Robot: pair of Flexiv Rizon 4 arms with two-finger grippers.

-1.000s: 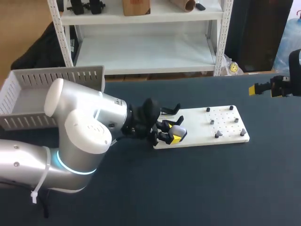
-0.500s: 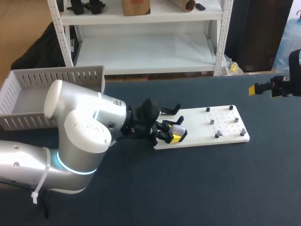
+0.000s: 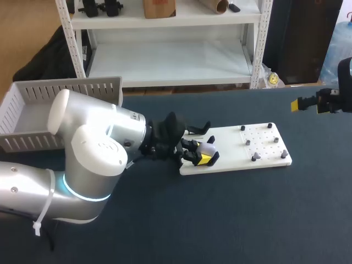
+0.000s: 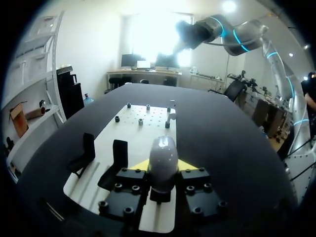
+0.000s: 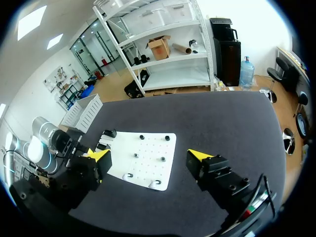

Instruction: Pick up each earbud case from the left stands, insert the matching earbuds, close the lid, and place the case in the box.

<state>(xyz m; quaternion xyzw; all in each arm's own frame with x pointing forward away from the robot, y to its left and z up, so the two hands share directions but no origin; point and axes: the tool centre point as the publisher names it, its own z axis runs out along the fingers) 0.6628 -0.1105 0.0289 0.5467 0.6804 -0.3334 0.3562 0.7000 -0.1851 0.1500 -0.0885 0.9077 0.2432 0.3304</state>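
Observation:
A pale grey earbud case [image 3: 209,148] sits at the left end of the white peg board [image 3: 236,144], lid closed, with my left gripper [image 3: 201,156] shut on it. The left wrist view shows the case [image 4: 163,150] upright between the yellow-tipped fingers [image 4: 141,164] of my left gripper [image 4: 163,167]. Two black stands [image 4: 120,154] rise beside it. Small grey pieces [image 3: 254,158] sit on pegs at the board's right end. My right gripper [image 3: 317,103] hangs open high over the table's far right, with nothing in it, and in the right wrist view it [image 5: 150,157] looks down on the board [image 5: 143,163].
A white slatted box [image 3: 33,110] stands at the back left of the dark table [image 3: 220,220]. Another black stand [image 3: 201,127] rises at the board's back left corner. My bulky left arm [image 3: 93,159] covers the table's left part.
My left gripper's fingers have closed in on the case, and the case has shifted slightly up and back on the board. The right arm has not moved.

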